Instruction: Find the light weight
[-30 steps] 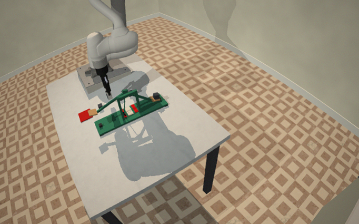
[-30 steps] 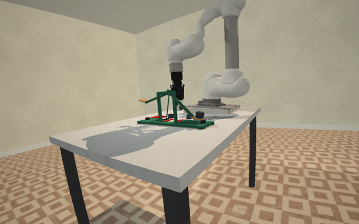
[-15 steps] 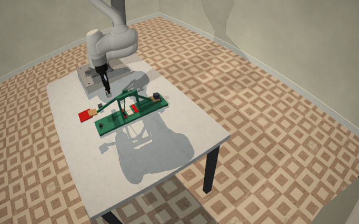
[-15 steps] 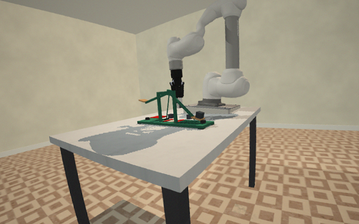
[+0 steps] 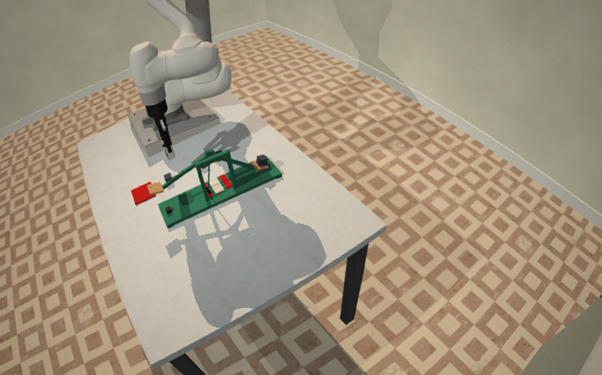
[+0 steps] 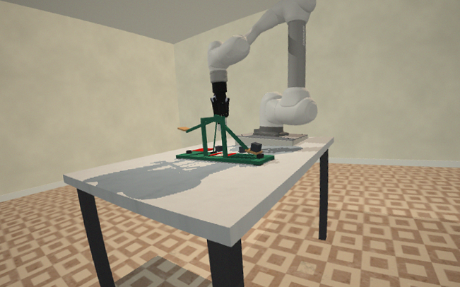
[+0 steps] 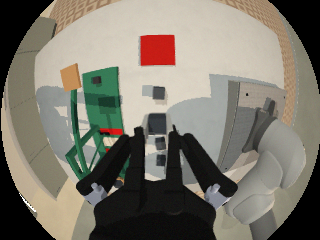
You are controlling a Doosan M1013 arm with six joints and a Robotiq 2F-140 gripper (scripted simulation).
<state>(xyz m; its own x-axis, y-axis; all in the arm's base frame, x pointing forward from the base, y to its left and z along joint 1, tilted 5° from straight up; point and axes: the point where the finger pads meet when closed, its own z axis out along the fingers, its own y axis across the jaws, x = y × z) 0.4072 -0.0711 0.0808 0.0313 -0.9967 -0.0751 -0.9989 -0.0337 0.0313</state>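
One dark weight (image 7: 158, 123) in the gripper (image 7: 159, 135), above the table (image 5: 267, 257)

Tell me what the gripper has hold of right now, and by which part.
The gripper is shut on a small grey check weight, pinched by two opposite side faces between its fingertips, above the table.

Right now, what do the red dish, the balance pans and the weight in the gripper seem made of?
Red dish: flat, matte, evenly red, perhaps plastic. Balance pans: plain tan, unshiny, wood-like, though no grain shows. Check weight in the gripper: dull grey block, possibly metal; unclear.
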